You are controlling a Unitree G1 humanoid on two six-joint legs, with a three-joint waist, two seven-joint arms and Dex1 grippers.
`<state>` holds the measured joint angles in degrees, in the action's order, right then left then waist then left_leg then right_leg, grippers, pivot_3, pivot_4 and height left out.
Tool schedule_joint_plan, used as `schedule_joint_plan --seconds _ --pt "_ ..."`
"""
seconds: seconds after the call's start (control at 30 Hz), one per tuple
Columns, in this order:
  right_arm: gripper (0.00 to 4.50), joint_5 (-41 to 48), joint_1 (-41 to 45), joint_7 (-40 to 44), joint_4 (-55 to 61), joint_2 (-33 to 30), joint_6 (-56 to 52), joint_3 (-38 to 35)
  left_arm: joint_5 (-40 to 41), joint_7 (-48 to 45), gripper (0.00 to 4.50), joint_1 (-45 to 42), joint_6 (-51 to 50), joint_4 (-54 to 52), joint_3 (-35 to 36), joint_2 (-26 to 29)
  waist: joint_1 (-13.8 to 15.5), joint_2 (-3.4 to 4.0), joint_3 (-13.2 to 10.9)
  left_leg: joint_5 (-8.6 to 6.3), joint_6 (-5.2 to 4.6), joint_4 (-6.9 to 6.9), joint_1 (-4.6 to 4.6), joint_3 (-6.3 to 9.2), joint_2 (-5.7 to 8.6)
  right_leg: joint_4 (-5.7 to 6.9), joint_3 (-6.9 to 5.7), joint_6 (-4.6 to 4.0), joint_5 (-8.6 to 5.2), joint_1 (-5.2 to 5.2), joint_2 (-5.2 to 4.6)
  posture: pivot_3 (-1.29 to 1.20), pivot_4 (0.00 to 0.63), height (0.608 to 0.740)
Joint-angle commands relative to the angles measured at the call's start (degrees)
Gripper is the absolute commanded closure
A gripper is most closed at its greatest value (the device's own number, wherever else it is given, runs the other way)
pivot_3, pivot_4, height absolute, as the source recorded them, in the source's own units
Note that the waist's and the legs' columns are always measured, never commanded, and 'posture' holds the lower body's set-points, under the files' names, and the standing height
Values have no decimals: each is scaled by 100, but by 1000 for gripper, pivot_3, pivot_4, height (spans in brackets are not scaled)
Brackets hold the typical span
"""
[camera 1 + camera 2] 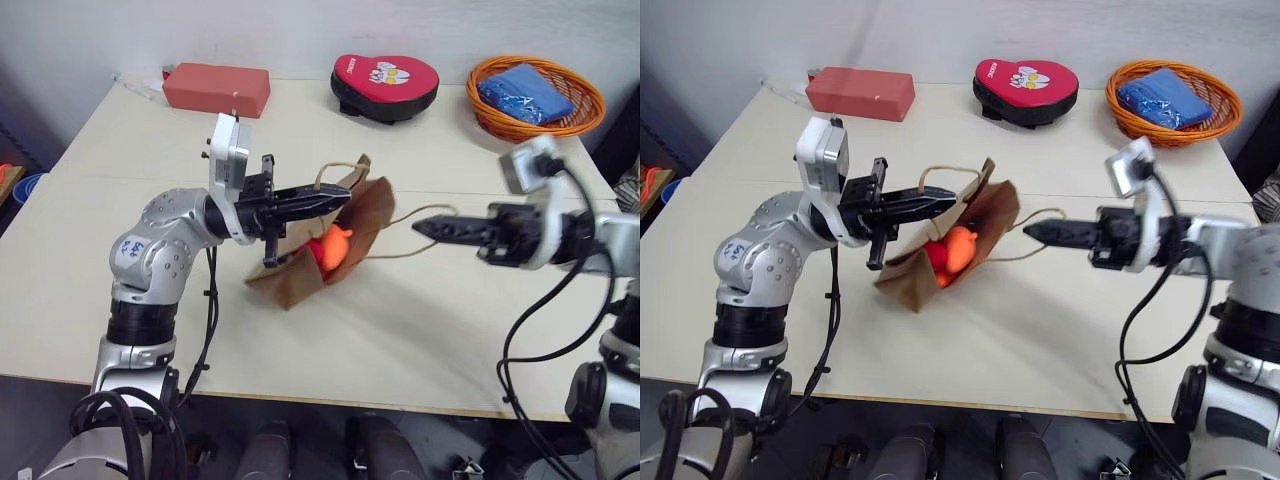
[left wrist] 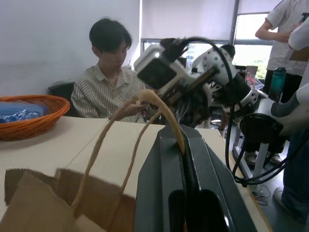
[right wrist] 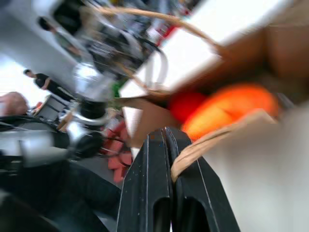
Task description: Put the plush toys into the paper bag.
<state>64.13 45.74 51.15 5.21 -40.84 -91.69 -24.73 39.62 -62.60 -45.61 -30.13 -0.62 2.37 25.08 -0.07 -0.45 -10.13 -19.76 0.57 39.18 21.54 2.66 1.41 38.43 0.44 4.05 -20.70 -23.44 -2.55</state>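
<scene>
Kraft paper bag [image 1: 965,225] hangs light and floppy over the table [image 1: 1040,340], both plush toys [image 1: 952,250] inside; our left gripper [image 1: 945,200] and right gripper [image 1: 1032,232] each pinch one thin twisted handle, which we judge the best hold

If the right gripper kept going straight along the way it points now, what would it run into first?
Probably the paper bag. The right gripper, shut on one handle, points toward the robot's left, at the bag's open mouth, where the orange plush toy sits, with the left gripper beyond. Depth is hard to judge.
</scene>
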Motion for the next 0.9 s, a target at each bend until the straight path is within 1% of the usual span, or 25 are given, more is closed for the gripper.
schedule_joint_plan --seconds 0.03,0.17,0.3,0.37,0.43,0.47,0.5,0.53,0.57,0.67,0.77,0.87,0.9 --pt "4474 590 273 -431 17 -91 -81 -201 -188 -158 4500 -223 403 281 87 53 -1 0 0 0 0 -1 1 -1 0 -2 0 0 0 0 0 0 150 740" --pt "4474 657 415 -1113 38 221 -71 -174 -256 -147 4500 -285 608 552 205 82 -23 0 0 0 -1 -5 1 -4 -2 8 2 0 0 -3 0 0 150 740" --pt "4474 702 177 -1247 261 415 181 -13 -283 -60 4500 -89 653 453 195 78 -9 0 0 0 -1 -4 5 -2 -1 22 2 0 0 -6 0 0 150 740" --pt "4474 712 172 -1418 273 639 462 -68 -337 39 4500 -4 682 448 248 110 -10 0 0 0 -1 -4 8 -2 -1 20 2 0 0 -5 0 0 150 740" --pt "4474 859 202 -1569 269 951 878 -263 -98 50 4500 90 227 343 315 252 -25 0 0 0 -1 -3 8 -2 -1 21 1 0 0 -6 0 0 150 740" --pt "4495 868 203 -1668 253 1098 1132 -358 -162 96 4304 149 248 277 320 306 -35 0 0 0 -1 -4 8 0 -2 23 1 0 0 -7 1 0 150 740" --pt "4500 1028 196 -1779 110 1125 1109 -432 -151 196 4097 182 169 229 362 342 -41 0 0 0 -1 -5 8 -1 -2 24 2 0 0 -8 1 0 150 740" --pt "4500 1184 168 -1794 -3 1058 997 -423 -121 231 3937 210 117 169 389 375 -35 0 0 0 -1 -5 8 0 -2 27 0 0 0 -11 1 0 150 740" --pt "4500 1121 63 -1677 66 978 1103 -355 -138 276 3628 233 110 117 404 409 -34 0 0 0 -1 -5 8 0 -2 27 0 0 0 -11 0 0 150 740" --pt "3900 771 -409 -1026 448 515 1390 44 -150 360 2726 358 -49 -125 461 619 6 0 0 0 -2 -5 12 6 -1 19 -2 0 0 -7 -2 0 150 740" --pt "2939 420 -851 -389 720 134 1935 337 -137 454 1861 582 -228 -382 623 956 -8 0 0 -3 -8 -6 18 5 -1 8 -2 0 0 -7 -2 0 150 740" --pt "2004 -20 -1280 47 753 -155 2560 390 22 410 1054 888 -453 -613 932 1385 -44 0 0 -4 -8 -7 18 2 -2 10 0 0 0 -9 0 0 150 740" --pt "1672 -209 -1497 295 753 -338 2757 441 108 369 724 1043 -532 -723 1060 1533 -39 0 0 -4 -8 -7 17 2 -4 11 0 0 0 -9 1 0 150 740"
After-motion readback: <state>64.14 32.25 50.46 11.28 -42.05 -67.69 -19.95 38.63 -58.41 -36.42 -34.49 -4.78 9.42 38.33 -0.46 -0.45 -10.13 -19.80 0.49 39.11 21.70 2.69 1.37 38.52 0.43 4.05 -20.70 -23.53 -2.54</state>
